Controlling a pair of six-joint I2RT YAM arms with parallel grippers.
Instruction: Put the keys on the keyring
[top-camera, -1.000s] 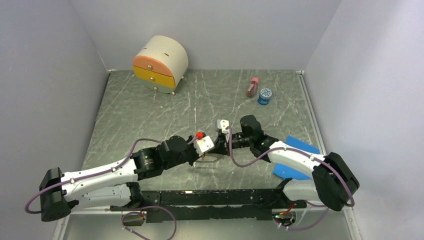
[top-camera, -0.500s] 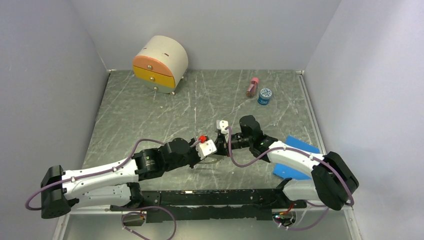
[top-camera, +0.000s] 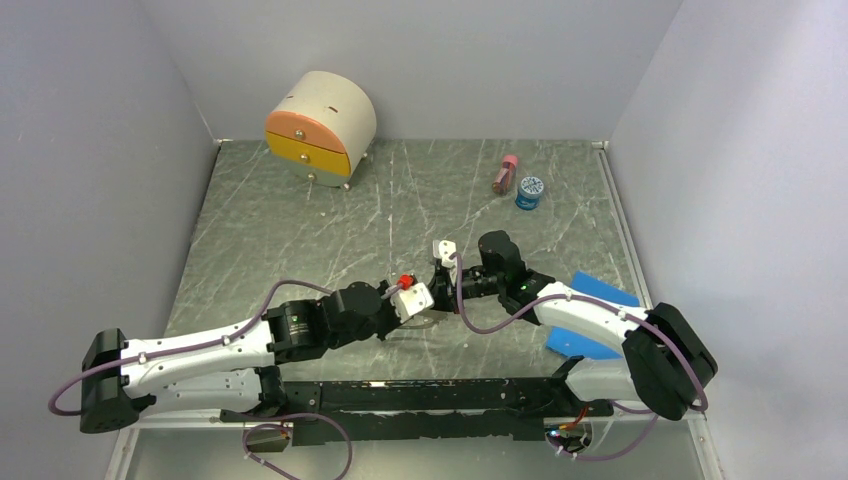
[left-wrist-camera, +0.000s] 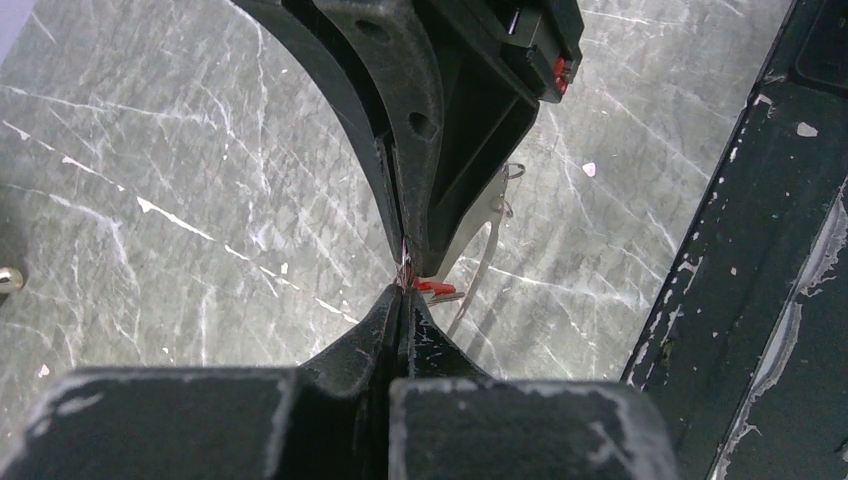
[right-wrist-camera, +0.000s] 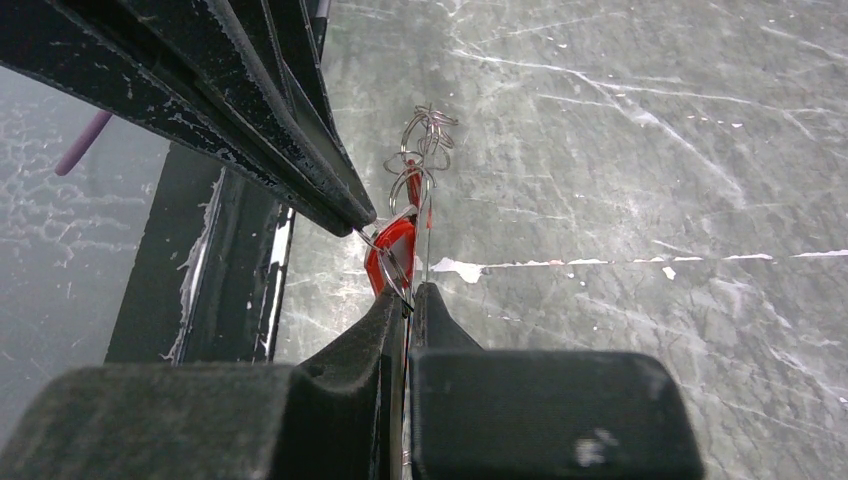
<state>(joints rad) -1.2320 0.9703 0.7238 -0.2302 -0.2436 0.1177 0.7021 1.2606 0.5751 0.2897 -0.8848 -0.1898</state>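
Both grippers meet tip to tip above the middle of the table. My left gripper (top-camera: 422, 292) (left-wrist-camera: 404, 292) is shut on the thin wire ring of a key; its red tag (top-camera: 404, 279) (left-wrist-camera: 432, 287) (right-wrist-camera: 390, 255) sits right at the tips. My right gripper (top-camera: 436, 280) (right-wrist-camera: 410, 292) is shut on a thin upright wire (right-wrist-camera: 428, 225) of the keyring. That wire ends in twisted loops (right-wrist-camera: 426, 135) just beyond. A faint arc of the keyring (top-camera: 426, 319) shows below the left gripper. Most of the hoop is hidden.
A rounded drawer box (top-camera: 320, 125) stands at the back left. A pink bottle (top-camera: 505, 174) and a blue-lidded jar (top-camera: 529, 191) are at the back right. Blue sheets (top-camera: 588, 318) lie under the right arm. A dark rail (top-camera: 430, 395) runs along the near edge.
The left gripper has shifted slightly nearer, carrying the red tag with it. The right gripper has stayed put. Both stayed shut.
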